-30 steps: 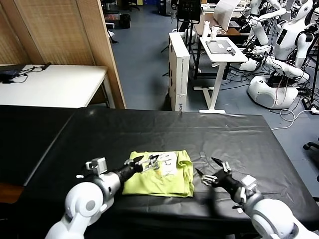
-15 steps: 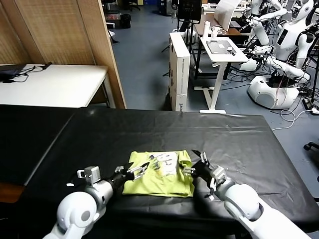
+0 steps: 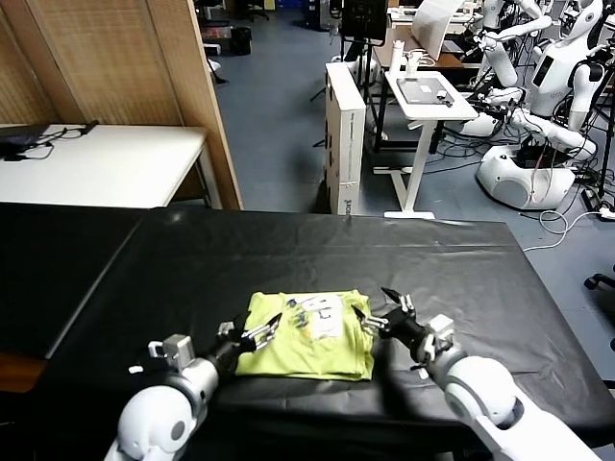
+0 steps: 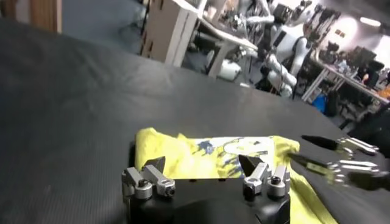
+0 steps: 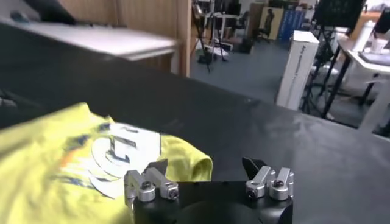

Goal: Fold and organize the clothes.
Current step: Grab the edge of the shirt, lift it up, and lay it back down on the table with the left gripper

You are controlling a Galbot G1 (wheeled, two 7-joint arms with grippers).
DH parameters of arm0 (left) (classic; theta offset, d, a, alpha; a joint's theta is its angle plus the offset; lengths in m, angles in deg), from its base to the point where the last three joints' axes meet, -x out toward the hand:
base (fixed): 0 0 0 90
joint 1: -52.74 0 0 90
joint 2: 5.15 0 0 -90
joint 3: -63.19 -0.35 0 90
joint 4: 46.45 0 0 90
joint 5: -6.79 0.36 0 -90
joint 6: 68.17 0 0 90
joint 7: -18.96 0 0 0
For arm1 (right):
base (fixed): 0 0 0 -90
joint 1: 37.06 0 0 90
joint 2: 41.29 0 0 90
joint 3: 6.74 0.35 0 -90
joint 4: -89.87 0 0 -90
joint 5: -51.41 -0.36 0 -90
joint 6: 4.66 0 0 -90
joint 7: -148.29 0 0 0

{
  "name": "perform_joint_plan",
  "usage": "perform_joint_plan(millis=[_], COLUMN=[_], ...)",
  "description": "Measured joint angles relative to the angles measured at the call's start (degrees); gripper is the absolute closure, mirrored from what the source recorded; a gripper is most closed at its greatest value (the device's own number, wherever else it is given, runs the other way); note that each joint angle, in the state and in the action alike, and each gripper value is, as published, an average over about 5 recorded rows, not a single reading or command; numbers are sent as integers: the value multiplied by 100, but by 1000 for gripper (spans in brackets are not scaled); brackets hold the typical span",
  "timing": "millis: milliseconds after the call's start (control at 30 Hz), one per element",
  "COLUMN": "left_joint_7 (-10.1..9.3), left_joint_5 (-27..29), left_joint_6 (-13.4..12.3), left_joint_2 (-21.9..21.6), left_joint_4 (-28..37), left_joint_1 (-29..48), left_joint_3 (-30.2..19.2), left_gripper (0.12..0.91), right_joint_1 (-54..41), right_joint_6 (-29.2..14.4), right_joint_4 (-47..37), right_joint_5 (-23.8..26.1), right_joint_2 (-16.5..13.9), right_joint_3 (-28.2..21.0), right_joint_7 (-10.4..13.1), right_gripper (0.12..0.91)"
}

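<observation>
The two grippers now sit at the edges of the T-shirt [image 3: 306,334], which lies folded into a compact rectangle near the front-middle of the black table [image 3: 317,254], white print facing up.

Change over the last second: the right gripper [image 3: 382,313], which hung well off to the right of the cloth, has swung in and now sits just at the shirt's right edge. The left gripper [image 3: 258,331] has drawn back from over the print to the left edge. Both have fingers spread wide, holding nothing.

Reading: the fold looks largely done; the arms seem to be lining up either for one more fold or for squaring the bundle. Neither has a grip yet.

View differences:
- Left wrist view: its own spread fingertips [image 4: 160,164] frame the shirt [image 4: 201,159], with the right gripper [image 4: 332,152] showing at the right-hand edge, well above the table.
- Right wrist view: shows the rolled, slightly puffed right-hand hem of the shirt [image 5: 73,152] and the print up close, detail the head view flattens. Contact with the cloth cannot be told from any view.
- Head view shows the background: a white side table [image 3: 96,163] and other robots [image 3: 538,106].
</observation>
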Motion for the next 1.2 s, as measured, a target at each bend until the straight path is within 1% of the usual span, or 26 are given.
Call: perform_joint_plan(millis=[100, 233, 633, 867, 1100, 1133, 1200], left_joint_7=[10, 13, 15, 79, 99, 99, 99], left_joint_5=[88, 45, -296, -246, -193, -192, -196], left_joint_6=[-224, -359, -472, -556, -574, -573, -568], left_joint_2=[162, 339, 674, 811, 898, 907, 927], left_joint_4=[130, 226, 256, 277, 313, 321, 335], left_joint_1=[-59, -143, -320, -435, -459, -459, -462], left_joint_3=[31, 115, 337, 376, 358, 356, 352], left_gripper=[123, 123, 123, 123, 128, 140, 189], right_joint_1=[8, 31, 46, 36, 36, 36, 32], right_joint_6=[0, 0, 0, 2, 1, 2, 2], right_joint_4=[35, 46, 55, 54, 49, 47, 42], right_joint_5=[-21, -21, -16, -16, -16, -16, -16], right_joint_2=[-26, -35, -55, -61, -66, -66, -67], right_joint_3=[26, 38, 43, 39, 41, 41, 41], right_joint_7=[1, -1, -5, -4, -4, -4, -4], right_gripper=[118, 118, 118, 118, 118, 118, 118])
